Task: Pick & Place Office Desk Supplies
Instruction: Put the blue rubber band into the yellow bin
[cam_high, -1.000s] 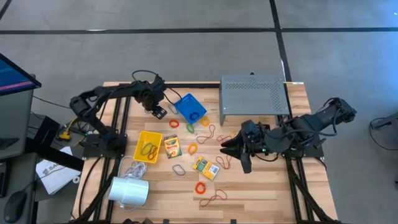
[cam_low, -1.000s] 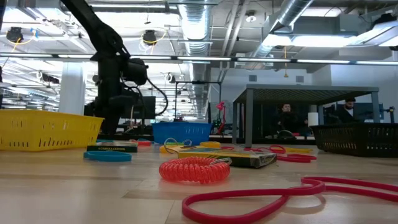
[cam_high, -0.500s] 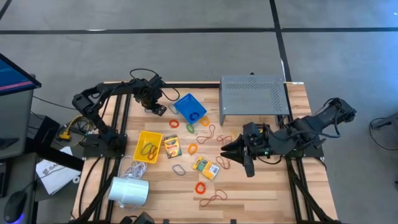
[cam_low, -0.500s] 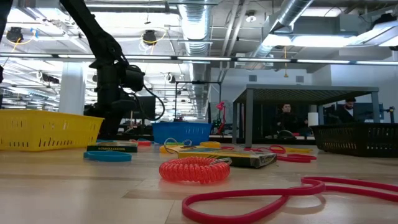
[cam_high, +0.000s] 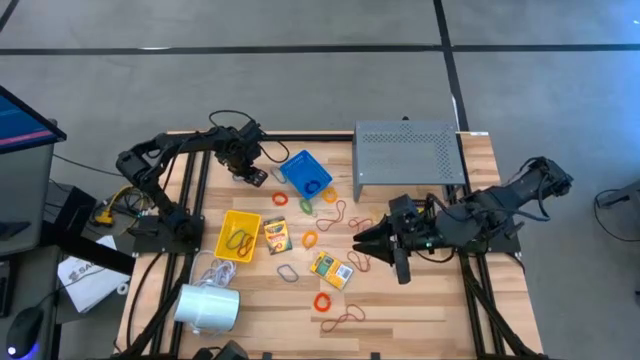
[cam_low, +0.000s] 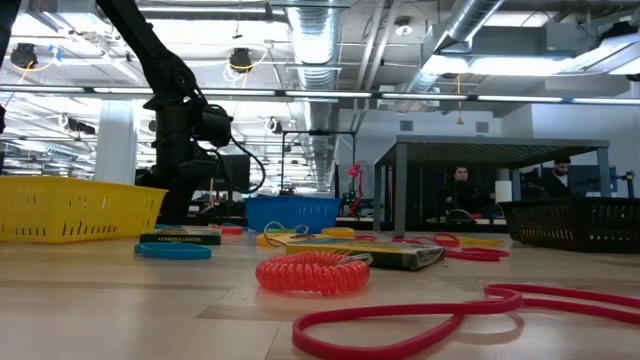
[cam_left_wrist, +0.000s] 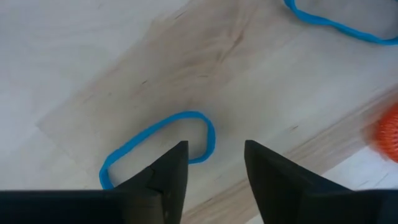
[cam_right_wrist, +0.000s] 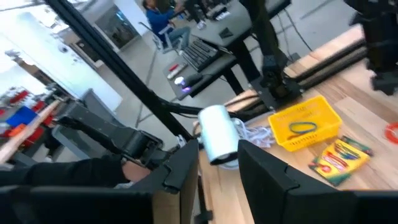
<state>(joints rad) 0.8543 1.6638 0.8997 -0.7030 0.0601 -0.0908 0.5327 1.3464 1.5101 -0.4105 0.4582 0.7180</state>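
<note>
left fingers straddle a blue band, right fingers hold nothing

the left gripper (cam_left_wrist: 214, 163) is down near the far left corner of the desk (cam_high: 420, 310), beside the blue basket (cam_high: 305, 172). its fingers (cam_left_wrist: 166, 177) stand partly spread, one on each side of the end of a blue rubber band (cam_left_wrist: 158, 140) that lies flat on the wood; whether they touch it cannot be told. a second blue band (cam_left_wrist: 336, 22) lies apart from it.

the right gripper (cam_high: 385, 243) hangs near the middle of the desk, in front of the grey perforated shelf (cam_high: 408, 152). its fingers (cam_right_wrist: 180, 171) are parted with nothing between them.

the loose rubber bands (cam_high: 322, 301) and a clip lie scattered across the middle of the desk. one crayon box (cam_high: 276, 235) lies beside the yellow basket (cam_high: 238, 234) toward the left edge, another crayon box (cam_high: 331, 269) nearer the front edge. the lettering on the boxes is too small to read. a white cylinder (cam_high: 208, 306) lies at the front left corner.
</note>
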